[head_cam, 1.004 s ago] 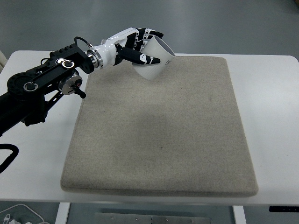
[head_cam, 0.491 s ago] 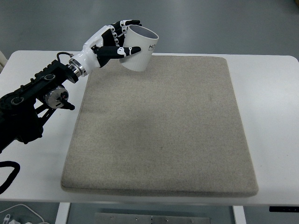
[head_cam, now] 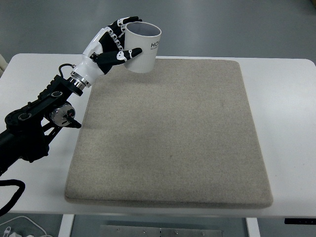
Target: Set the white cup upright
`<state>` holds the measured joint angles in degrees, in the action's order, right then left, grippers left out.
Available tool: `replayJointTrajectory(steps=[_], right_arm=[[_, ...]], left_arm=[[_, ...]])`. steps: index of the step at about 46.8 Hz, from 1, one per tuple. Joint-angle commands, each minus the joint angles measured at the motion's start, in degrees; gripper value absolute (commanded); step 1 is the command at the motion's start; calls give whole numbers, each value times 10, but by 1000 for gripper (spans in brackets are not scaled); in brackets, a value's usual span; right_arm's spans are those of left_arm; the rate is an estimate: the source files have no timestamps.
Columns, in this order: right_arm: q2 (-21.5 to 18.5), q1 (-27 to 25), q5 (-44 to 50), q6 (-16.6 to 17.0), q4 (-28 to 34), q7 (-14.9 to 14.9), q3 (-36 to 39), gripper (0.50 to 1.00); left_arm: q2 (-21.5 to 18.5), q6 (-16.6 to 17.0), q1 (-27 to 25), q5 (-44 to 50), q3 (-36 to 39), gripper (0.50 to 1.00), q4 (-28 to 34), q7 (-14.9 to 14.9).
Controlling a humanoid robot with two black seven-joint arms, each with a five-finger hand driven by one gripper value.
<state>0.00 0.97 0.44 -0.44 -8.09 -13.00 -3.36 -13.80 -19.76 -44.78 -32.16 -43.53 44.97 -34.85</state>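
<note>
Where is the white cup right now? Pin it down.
In the head view, the white cup sits upper left, gripped mouth-up by the left hand above the far-left corner of the beige mat.

The white cup [head_cam: 144, 49] looks like smooth, slightly glossy plastic or ceramic, which one cannot be told, with dark print on its side. The left hand [head_cam: 109, 48] gripping it has glossy white shells and matt black finger segments of hard plastic. The mat [head_cam: 173, 133] is rough, fibrous beige cloth, felt-like and matt. The table [head_cam: 286, 108] is smooth, matt white, the left arm [head_cam: 39, 118] matt black with shiny metal discs
</note>
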Motion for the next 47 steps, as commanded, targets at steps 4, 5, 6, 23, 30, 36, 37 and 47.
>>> replayJointTrajectory(steps=[4,5,6,23,30,36,37,47], right_arm=[[0,0,0,0,0,0,0,930],[0,0,0,0,0,0,0,930],[0,0,0,0,0,0,0,930],[0,0,0,0,0,0,0,930],[0,0,0,0,0,0,0,930],[0,0,0,-1,0,0,0,930],[0,0,0,0,0,0,0,930],[0,0,0,0,0,0,-1,930]], left_arm=[[0,0,0,-5,2,544,-6,-1],[0,0,0,-7,3,544,-8,-1],[0,0,0,-11,3,544,-12,-1],[-1,1,-1,-73,3,542,-67,-1],[0,2,-3,-92,18,546,-76,-1],[0,6,-1,-99,42,546,-76,-1],[0,6,-1,-100,46,546,-77,-1],[0,6,-1,-100,56,551,-76,-1]])
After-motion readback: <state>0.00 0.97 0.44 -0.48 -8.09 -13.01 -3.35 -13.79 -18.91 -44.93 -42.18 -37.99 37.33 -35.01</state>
